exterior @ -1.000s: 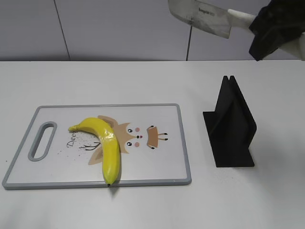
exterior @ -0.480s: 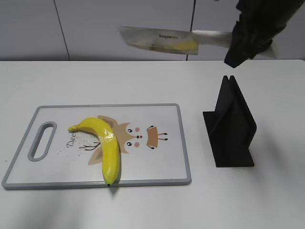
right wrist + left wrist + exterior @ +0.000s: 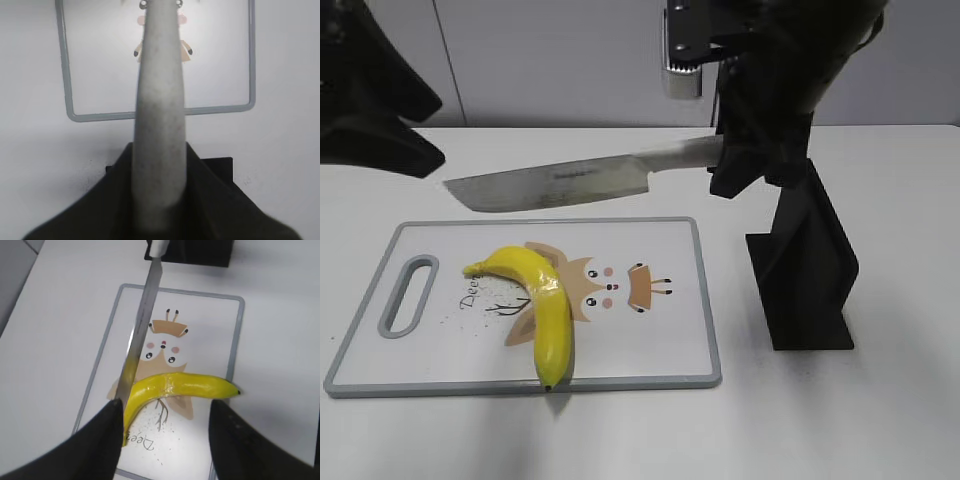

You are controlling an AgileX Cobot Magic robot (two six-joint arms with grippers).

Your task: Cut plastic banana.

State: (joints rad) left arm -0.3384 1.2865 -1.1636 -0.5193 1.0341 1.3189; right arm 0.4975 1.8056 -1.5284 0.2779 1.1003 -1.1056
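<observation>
The yellow plastic banana (image 3: pixel 542 300) lies bent on the white cutting board (image 3: pixel 650 350), its dark tip at the board's front edge. It also shows in the left wrist view (image 3: pixel 185 385). My right gripper (image 3: pixel 740 160) is shut on the knife handle (image 3: pixel 159 125) and holds the knife (image 3: pixel 555 185) level in the air above the board's back edge, blade pointing left. My left gripper (image 3: pixel 165 440) is open and empty, hovering above the banana's stem end; its arm shows at the upper left of the exterior view (image 3: pixel 365 100).
A black knife stand (image 3: pixel 805 265) stands on the white table right of the board. The board has a grey rim, a handle slot (image 3: pixel 408 295) at its left end and a tan cartoon print (image 3: pixel 610 285).
My right arm has swung the knife down and to the left, from high at the upper right to just above the board. My left arm has come into view at the upper left.
</observation>
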